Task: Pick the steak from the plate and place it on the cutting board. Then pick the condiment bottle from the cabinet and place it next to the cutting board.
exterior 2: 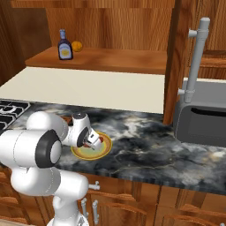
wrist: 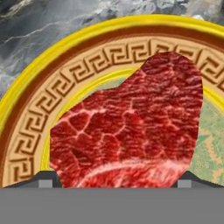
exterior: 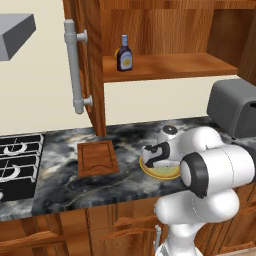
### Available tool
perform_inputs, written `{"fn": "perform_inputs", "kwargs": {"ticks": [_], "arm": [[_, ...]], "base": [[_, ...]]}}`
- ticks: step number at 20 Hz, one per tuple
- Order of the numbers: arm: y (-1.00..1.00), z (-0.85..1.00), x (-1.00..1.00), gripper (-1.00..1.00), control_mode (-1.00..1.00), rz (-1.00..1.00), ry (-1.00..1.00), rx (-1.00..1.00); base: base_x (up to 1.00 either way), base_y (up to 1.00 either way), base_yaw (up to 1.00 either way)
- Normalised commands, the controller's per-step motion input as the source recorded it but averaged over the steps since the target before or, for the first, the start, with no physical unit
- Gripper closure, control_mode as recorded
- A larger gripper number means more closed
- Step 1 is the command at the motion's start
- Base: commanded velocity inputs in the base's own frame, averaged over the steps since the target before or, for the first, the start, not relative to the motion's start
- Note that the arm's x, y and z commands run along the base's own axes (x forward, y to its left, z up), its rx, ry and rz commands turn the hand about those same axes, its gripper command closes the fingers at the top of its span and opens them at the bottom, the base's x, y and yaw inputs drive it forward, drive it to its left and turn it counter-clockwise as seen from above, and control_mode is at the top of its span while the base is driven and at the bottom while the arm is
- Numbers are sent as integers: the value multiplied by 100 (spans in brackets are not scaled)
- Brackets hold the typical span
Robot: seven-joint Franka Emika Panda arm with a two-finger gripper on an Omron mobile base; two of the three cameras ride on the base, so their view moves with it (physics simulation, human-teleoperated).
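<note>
The red marbled steak [wrist: 131, 127] lies on the yellow-orange plate [wrist: 65, 74], which sits on the dark marble counter. My gripper [wrist: 116, 183] hangs low over the plate [exterior: 165, 173], open, with one fingertip at each side of the steak's near end. In the right base view a red edge of the steak [exterior 2: 99, 141] shows under the hand on the plate [exterior 2: 103, 150]. The reddish-brown cutting board [exterior: 97, 157] lies bare to the left of the plate. The condiment bottle [exterior: 124, 54] [exterior 2: 65, 45] stands upright on the shelf of the open cabinet [exterior: 170, 65].
A grey toaster [exterior: 235, 107] [exterior 2: 201, 117] stands on the counter right of the plate. The stove burners [exterior: 17, 162] lie left of the board. The cabinet door with its grey bar handle [exterior: 75, 67] stands open above the board. An orange fruit [exterior 2: 77, 46] sits behind the bottle.
</note>
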Motion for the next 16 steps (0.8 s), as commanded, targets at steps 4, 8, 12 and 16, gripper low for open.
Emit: {"fn": "perform_inputs", "kwargs": {"ticks": [4,8,12,16], "arm": [[0,11,-2,100,-100,0,-8,0],[0,16,-8,100,-100,0,-10,0],[5,14,-4,100,-100,1,-7,0],[14,7,0,100,-100,3,0,0]], "base": [[0,0,0],[0,0,0],[0,0,0],[0,0,0]]}}
